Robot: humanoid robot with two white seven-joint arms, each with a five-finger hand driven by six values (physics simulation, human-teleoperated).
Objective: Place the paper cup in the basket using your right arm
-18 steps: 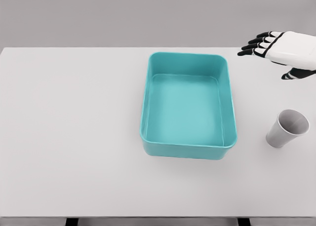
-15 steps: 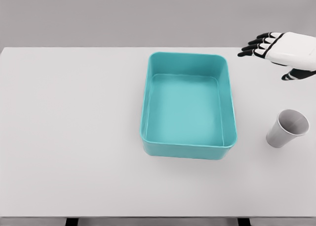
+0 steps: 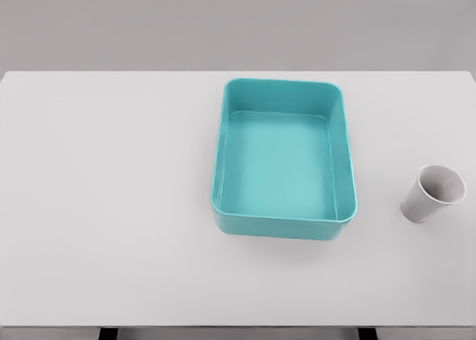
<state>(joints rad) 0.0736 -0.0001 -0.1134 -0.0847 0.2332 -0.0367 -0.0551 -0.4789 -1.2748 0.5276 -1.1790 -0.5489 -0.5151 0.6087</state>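
Hands first, and neither one shows in the head view, so whether the right hand is released, clenched or grasping anything cannot be told from here, and the same goes for the left. No arm crosses any edge of the picture.

Over to the paper cup [image 3: 433, 194]. It stands on the table [image 3: 111, 206] on its narrow base, close to the picture's right edge, pale grey-white, its wide mouth up and turned a little toward the right, so the inner wall shows. The bottom inside the cup is too shaded to make out. Nothing touches it, and a soft shadow sits under its base.

Left of it, and clearly apart with a strip of bare tabletop between, lies the basket [image 3: 283, 227]: a teal rectangular tub with rounded corners, its long sides running away from the camera. The cup stands level with the near half of that tub, outside its right wall. From above, the tub's floor shows plain teal from wall to wall, while its near wall is seen only from the outside and the foot of its far wall is in plain view.

The white tabletop fills nearly the whole width and is cut off at both sides. Along the bottom edge two dark stubs [image 3: 108, 332] peek out below the table's front lip, too little of them in view to say what they are. Behind the far edge, flat grey backdrop [image 3: 238, 20].
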